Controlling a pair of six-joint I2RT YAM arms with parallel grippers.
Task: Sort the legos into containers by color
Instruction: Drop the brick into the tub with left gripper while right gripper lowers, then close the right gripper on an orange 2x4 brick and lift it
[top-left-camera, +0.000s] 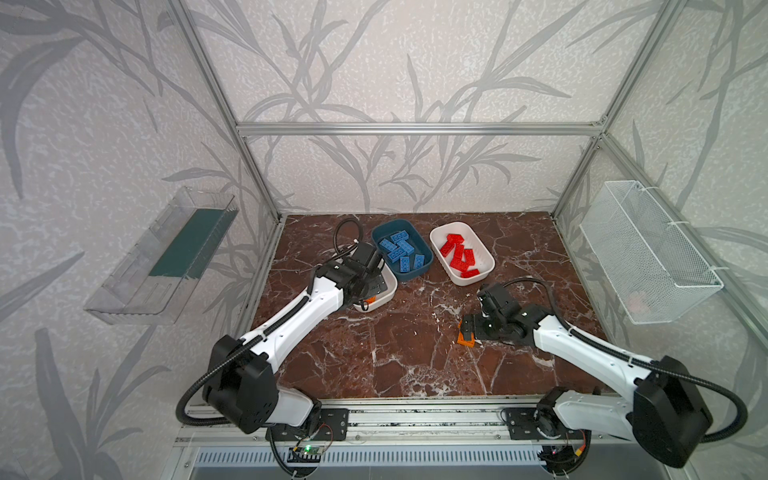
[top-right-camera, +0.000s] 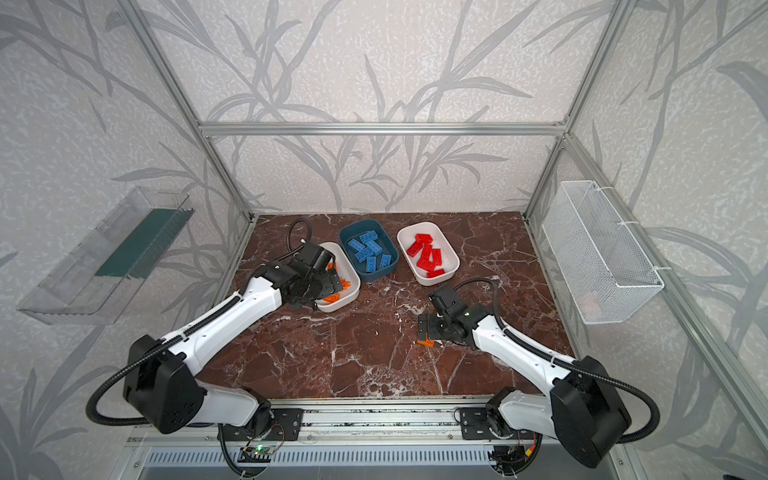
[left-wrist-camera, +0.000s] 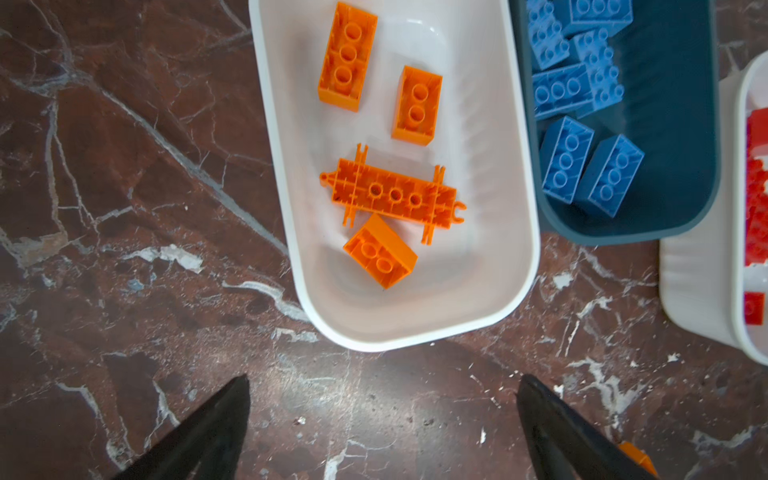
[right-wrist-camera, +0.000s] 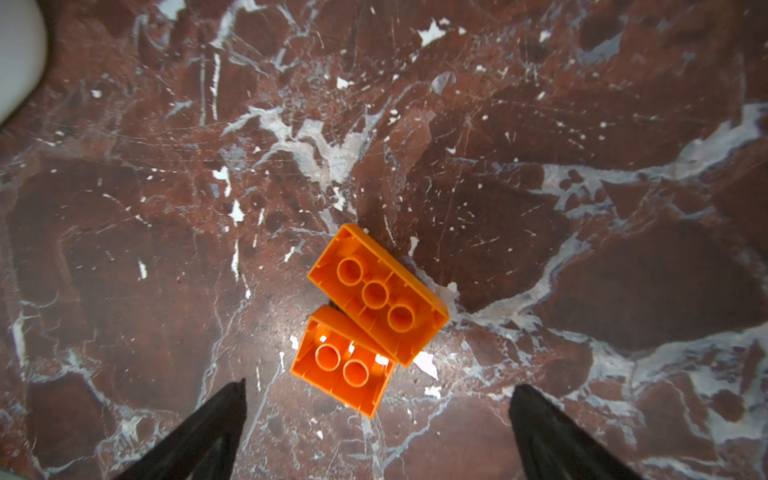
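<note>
Right wrist view: two orange legos (right-wrist-camera: 378, 295) lie hollow-side up, touching, long axes nearly parallel, on the counter (right-wrist-camera: 582, 249) under the spread right hand (right-wrist-camera: 379, 384); left hand (left-wrist-camera: 383, 376) spread.

Nothing here can be read. No lettering, numbers or brand marks come clear on the bricks (left-wrist-camera: 347, 56) or tubs (left-wrist-camera: 395, 338); any stud marks are too blurred.

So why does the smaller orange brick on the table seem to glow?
Right wrist view: light glares off the red-brown marble tabletop and off part of the small orange plastic brick. Left wrist view: orange bricks in the white plastic tub look evenly lit.
</note>
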